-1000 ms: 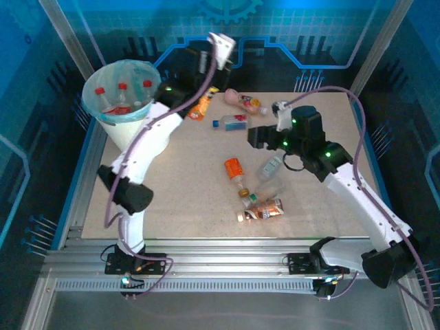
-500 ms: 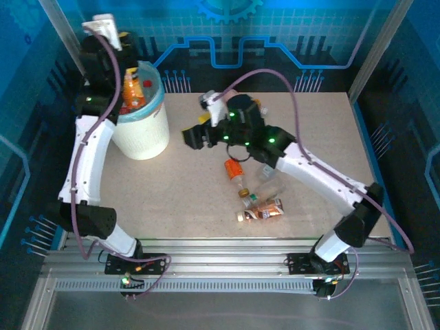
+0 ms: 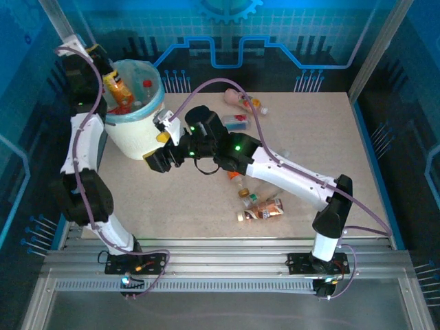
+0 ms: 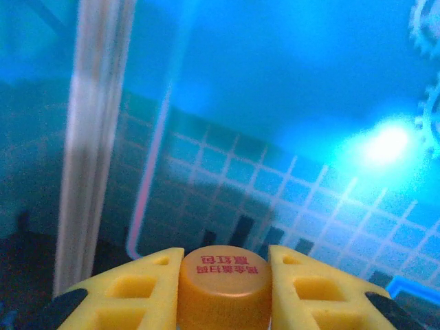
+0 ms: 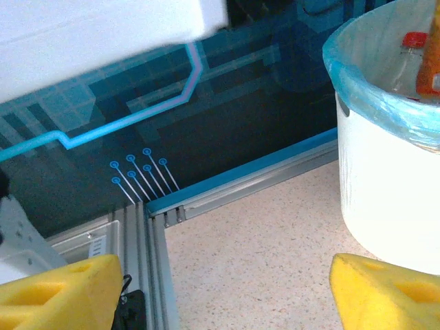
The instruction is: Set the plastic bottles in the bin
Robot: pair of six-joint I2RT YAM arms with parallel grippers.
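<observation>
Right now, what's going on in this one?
The left gripper is shut on the cap of an orange bottle and holds it over the white bin, not yet released. Other bottles already lie in the bin, among them a red-capped bottle. The right gripper is open and empty, high over the table beside the bin. About five bottles remain on the table, including a pink bottle and an orange-labelled bottle lying on its side.

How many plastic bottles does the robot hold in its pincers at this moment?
1. An orange bottle is in the left pincer, gripped at its cap, over the bin. The right pincer is open and empty.
</observation>
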